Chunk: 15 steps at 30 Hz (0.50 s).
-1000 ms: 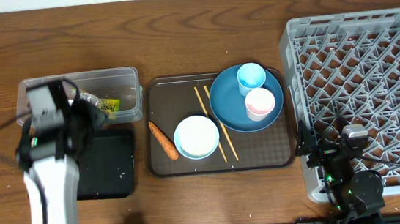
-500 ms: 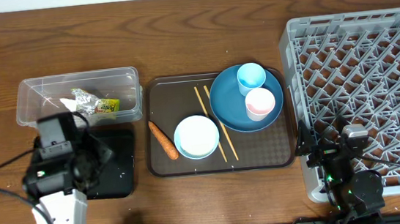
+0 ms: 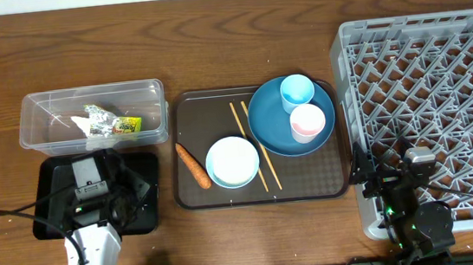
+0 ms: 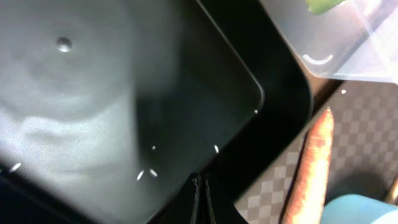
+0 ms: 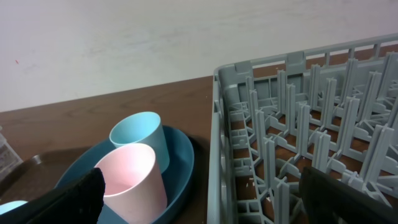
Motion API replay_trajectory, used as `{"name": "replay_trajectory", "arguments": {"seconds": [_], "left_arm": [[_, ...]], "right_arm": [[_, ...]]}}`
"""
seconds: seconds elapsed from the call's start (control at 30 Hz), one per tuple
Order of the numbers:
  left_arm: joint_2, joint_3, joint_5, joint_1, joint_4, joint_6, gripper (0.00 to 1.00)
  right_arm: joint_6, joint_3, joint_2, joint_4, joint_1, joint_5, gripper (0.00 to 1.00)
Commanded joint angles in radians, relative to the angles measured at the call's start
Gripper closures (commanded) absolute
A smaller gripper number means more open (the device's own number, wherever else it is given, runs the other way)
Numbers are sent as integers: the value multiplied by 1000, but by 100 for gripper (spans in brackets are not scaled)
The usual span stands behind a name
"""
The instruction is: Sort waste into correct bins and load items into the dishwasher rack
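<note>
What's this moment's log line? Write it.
left gripper shut over black tray | right gripper open | carrot on brown tray | wrapper in tub

No legible text, label or number found. Wrapper (image 3: 118, 124) in tub (image 3: 42, 103), at 10 o'clock overhead: any print too small to read.

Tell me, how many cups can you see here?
2. A light blue cup and a pinkish-white cup, both upright on the blue plate, the pink one nearer the robot. None shows in the rack.
</note>
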Motion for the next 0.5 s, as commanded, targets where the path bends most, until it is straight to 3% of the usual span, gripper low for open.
{"name": "replay_trajectory", "arguments": {"seconds": [0.0,0.47], "left_arm": [[32,-27,9,3,66,-20,94],[256,-37,11,3,271,-20,94]], "right_arm": [[-6,-1,-1,-4,-1,0,1],[-6,-1,-1,-4,-1,0,1]]}}
